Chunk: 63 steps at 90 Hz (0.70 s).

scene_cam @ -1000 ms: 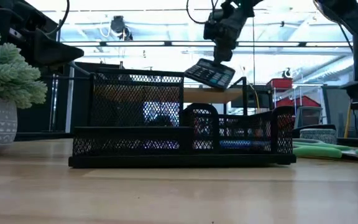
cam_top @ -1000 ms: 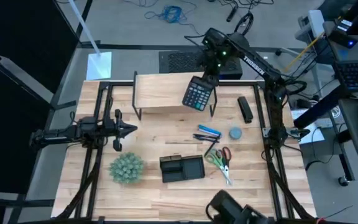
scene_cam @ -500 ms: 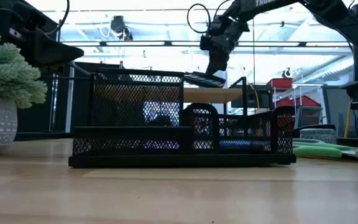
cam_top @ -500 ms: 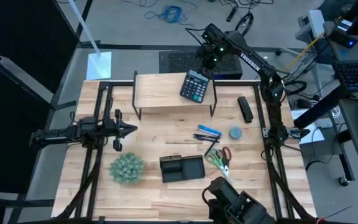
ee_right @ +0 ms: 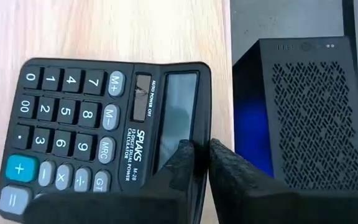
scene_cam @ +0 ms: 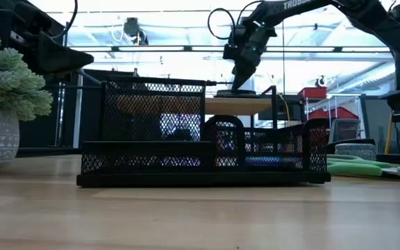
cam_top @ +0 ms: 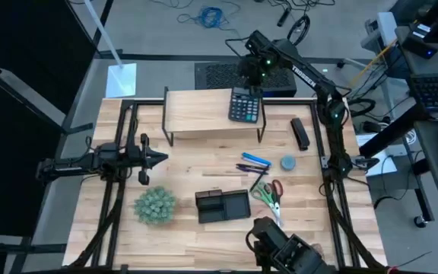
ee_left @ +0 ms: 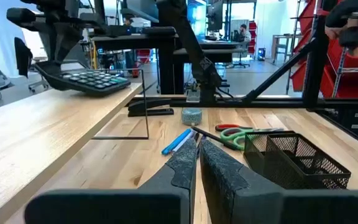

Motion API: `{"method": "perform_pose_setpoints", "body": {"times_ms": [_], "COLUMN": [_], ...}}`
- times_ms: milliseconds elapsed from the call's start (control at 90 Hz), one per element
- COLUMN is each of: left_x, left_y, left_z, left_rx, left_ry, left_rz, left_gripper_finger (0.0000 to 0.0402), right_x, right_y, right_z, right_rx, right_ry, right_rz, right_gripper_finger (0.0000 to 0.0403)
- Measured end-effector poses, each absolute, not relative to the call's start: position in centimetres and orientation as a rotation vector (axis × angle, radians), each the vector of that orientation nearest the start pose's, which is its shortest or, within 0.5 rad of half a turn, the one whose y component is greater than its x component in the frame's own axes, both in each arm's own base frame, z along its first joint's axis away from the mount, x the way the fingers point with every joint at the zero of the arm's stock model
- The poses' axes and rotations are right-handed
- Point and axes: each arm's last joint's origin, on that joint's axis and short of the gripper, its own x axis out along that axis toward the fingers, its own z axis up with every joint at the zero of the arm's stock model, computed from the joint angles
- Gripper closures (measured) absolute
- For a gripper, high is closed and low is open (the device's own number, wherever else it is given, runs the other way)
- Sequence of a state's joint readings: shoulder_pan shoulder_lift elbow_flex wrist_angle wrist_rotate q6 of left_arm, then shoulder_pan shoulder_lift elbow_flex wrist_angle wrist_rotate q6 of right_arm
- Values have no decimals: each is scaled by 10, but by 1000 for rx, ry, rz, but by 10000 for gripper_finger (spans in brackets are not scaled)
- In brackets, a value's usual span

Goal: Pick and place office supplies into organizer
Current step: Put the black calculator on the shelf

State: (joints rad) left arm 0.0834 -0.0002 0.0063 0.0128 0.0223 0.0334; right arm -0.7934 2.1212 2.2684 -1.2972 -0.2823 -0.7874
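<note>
Calculator [cam_top: 244, 105], flat with grey keys, lies on the wooden shelf [cam_top: 196, 114] at the table's back edge, right gripper [cam_top: 254, 78] pinching its top edge. Black mesh organizer [cam_top: 222, 205] sits near the front edge, pens [cam_top: 254, 163] and scissors [cam_top: 269, 198] beside it. Left gripper [cam_top: 153, 158] waits by the left edge, fingers together.

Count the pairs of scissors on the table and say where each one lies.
1. The scissors, with one red handle and one green handle, lie, just right of the organizer. None shows elsewhere.

- The calculator's bottom keys all show at the left of the right wrist view.
- In the low view, the organizer [scene_cam: 203, 139] screens the pens behind its mesh.
- The plant [scene_cam: 5, 97] is cropped at the left edge.
</note>
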Motion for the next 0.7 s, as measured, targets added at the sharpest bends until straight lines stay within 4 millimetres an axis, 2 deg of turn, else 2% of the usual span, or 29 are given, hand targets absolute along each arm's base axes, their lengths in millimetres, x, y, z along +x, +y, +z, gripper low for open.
{"method": "perform_pose_setpoints", "body": {"times_ms": [289,478,700], "left_x": [97,97,97], "left_y": [7,7,7], "left_z": [167,167,167], "left_rx": [34,34,34], "left_ry": [-18,-18,-18], "left_rz": [61,61,61], "left_gripper_finger": [391,391,391], "right_x": [317,323,328], "right_y": [-291,-291,-291], "right_z": [337,331,330], "right_rx": [-217,-266,-280], "right_ry": [1078,1146,1133], "right_rz": [41,-12,-14], "right_gripper_finger": [377,376,376]}}
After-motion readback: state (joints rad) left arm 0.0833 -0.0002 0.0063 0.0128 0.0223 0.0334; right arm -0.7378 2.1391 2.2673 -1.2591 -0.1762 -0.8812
